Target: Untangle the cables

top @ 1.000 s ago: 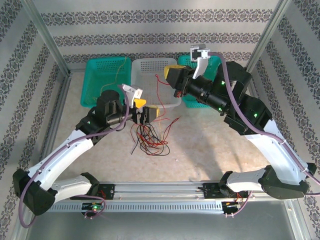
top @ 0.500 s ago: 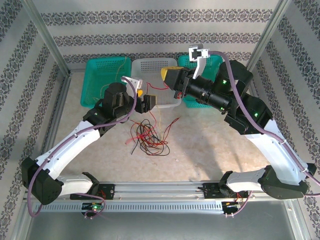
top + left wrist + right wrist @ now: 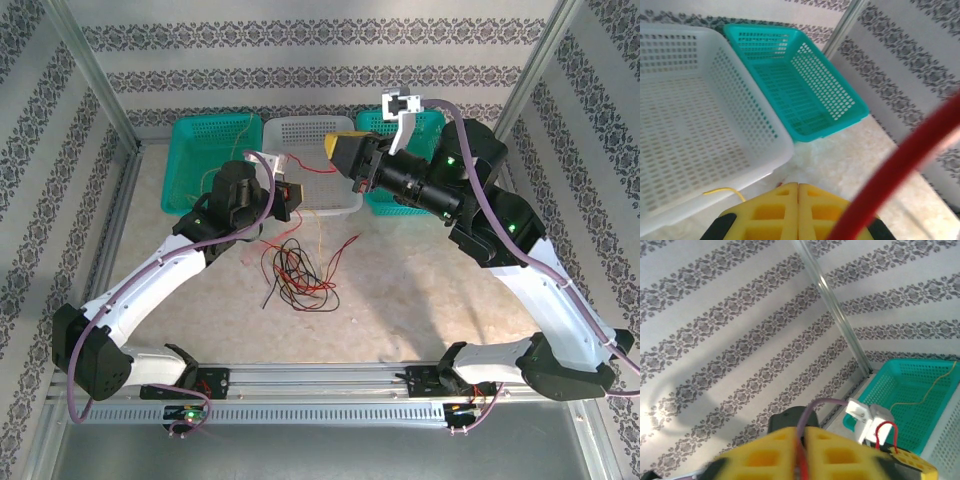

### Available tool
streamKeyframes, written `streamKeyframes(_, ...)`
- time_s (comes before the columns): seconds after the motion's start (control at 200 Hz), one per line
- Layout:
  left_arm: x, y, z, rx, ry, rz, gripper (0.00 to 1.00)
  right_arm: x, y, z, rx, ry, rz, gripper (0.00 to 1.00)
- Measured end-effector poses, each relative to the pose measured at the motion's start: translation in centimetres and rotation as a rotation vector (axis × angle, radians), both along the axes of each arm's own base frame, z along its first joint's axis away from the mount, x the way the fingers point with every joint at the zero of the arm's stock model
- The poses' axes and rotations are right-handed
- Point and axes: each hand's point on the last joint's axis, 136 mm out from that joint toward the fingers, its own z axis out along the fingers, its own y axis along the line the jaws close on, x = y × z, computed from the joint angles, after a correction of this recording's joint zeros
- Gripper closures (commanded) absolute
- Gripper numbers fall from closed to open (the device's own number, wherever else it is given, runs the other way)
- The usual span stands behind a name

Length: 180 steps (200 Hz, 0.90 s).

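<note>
Left arm stretched forward, left fingers [image 3: 765,212] pressed together at white basket [image 3: 305,135] near edge. Right arm raised, right fingers [image 3: 765,460] pinching red cable [image 3: 900,165].

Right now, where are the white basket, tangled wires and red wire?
white basket [image 3: 690,115]: left wrist view, bare mesh floor.
tangled wires [image 3: 298,275]: top view, middle of heap.
red wire [image 3: 895,177]: left wrist view, blurred mid-strand.
</note>
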Motion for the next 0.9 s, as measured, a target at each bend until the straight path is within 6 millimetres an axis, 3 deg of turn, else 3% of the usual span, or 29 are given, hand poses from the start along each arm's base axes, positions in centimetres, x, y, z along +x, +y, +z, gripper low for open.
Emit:
streamKeyframes(0.07, 0.0, 0.1, 0.2, -0.068, 0.051, -0.002, 1.00, 1.1, -1.0, -1.7, -0.016, 0.035, -0.046, 0.52)
streamKeyframes(0.115, 0.1, 0.3, 0.6, -0.126, 0.085, 0.001, 1.00, 2.0, -1.7, -3.3, -0.037, 0.067, -0.080, 0.42)
streamKeyframes(0.225, 1.0, 0.9, 2.0, -0.322, 0.161, 0.007, 1.00, 3.5, -2.8, -9.5, -0.105, 0.176, -0.139, 0.39)
streamKeyframes(0.355, 1.5, 0.4, 2.2, -0.500, 0.262, -0.035, 1.00, 3.4, -1.7, -17.9, -0.203, 0.318, -0.111, 0.37)
streamKeyframes(0.44, 1.2, -0.6, 2.0, -0.587, 0.326, -0.090, 1.00, 3.0, -0.3, -21.2, -0.249, 0.370, -0.064, 0.37)
streamKeyframes(0.505, 1.0, -1.2, 2.0, -0.640, 0.369, -0.127, 1.00, 2.9, 0.9, -22.3, -0.265, 0.384, -0.030, 0.37)
streamKeyframes(0.685, 0.1, -1.9, 3.3, -0.713, 0.408, -0.203, 1.00, 3.8, 3.1, -22.8, -0.272, 0.381, 0.017, 0.44)
streamKeyframes(0.745, -0.1, -1.9, 3.5, -0.721, 0.413, -0.216, 1.00, 4.1, 3.6, -22.7, -0.273, 0.376, 0.023, 0.52)
streamKeyframes(0.825, -0.3, -2.0, 3.8, -0.727, 0.416, -0.231, 1.00, 4.4, 4.0, -22.7, -0.274, 0.372, 0.030, 0.72)
streamKeyframes(0.9, -0.5, -2.1, 3.9, -0.729, 0.417, -0.241, 0.98, 4.5, 4.1, -22.5, -0.278, 0.362, 0.033, 0.83)
